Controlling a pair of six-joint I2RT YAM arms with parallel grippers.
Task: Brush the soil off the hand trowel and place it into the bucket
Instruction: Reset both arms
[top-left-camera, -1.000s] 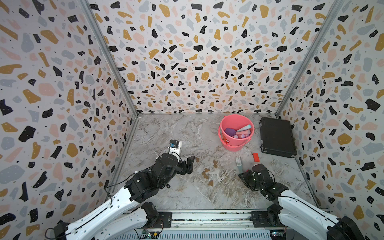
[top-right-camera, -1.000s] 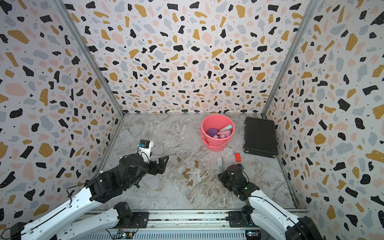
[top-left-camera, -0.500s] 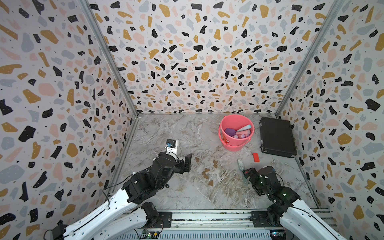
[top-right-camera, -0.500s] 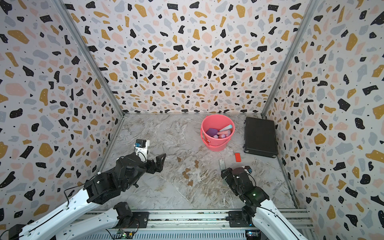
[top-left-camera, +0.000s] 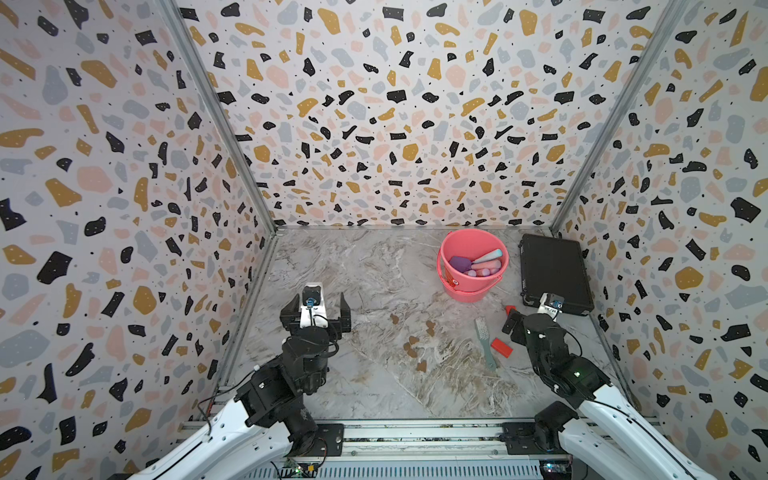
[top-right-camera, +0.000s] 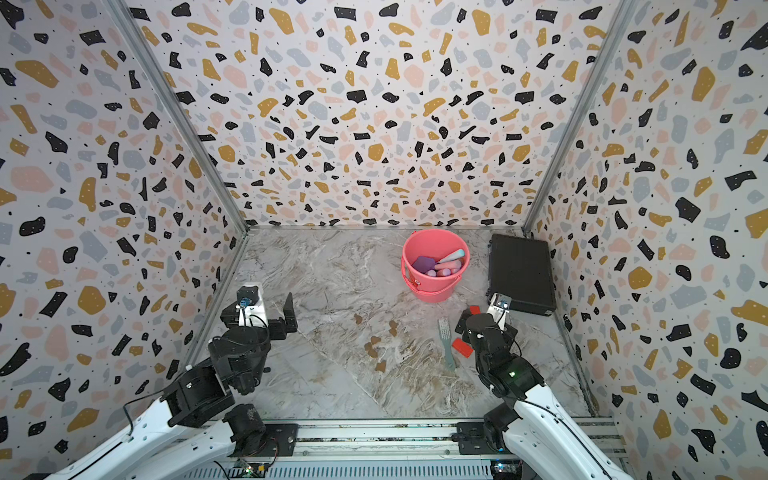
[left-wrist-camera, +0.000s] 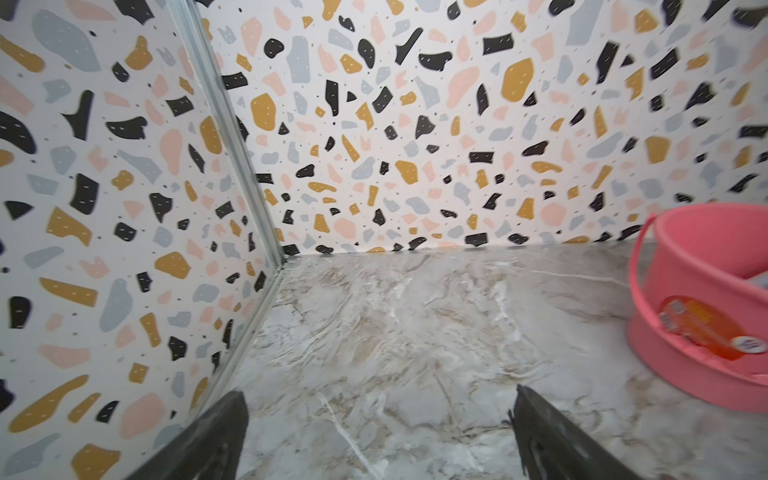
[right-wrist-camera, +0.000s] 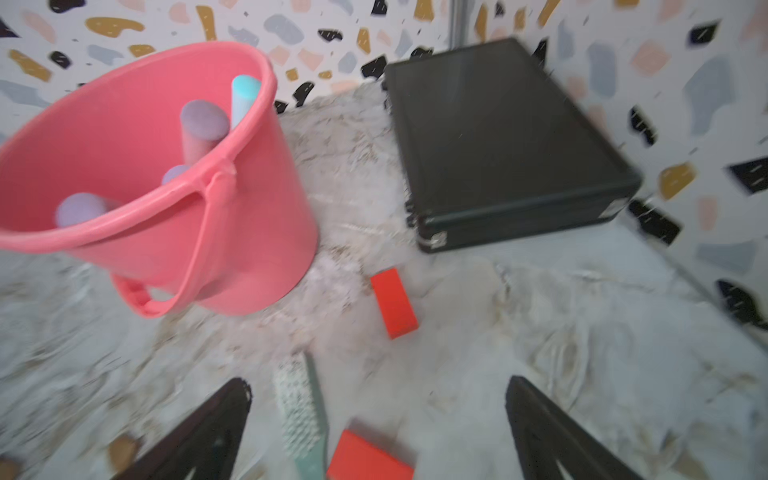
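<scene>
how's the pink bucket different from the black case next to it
The bucket is round and coral-pink; the case is flat, rectangular and black. The bucket stands open with pastel tools inside; the case lies shut. Both rest on the marble table near the back wall.

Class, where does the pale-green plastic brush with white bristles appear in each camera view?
Top view: the brush lies right of centre, beside a red rectangular block.
Top view: the brush, same spot.
Left wrist: not in it.
Right wrist: the brush lies close ahead of the open right gripper.
Shared landmark: the round coral-pink plastic bucket, in all four.
</scene>
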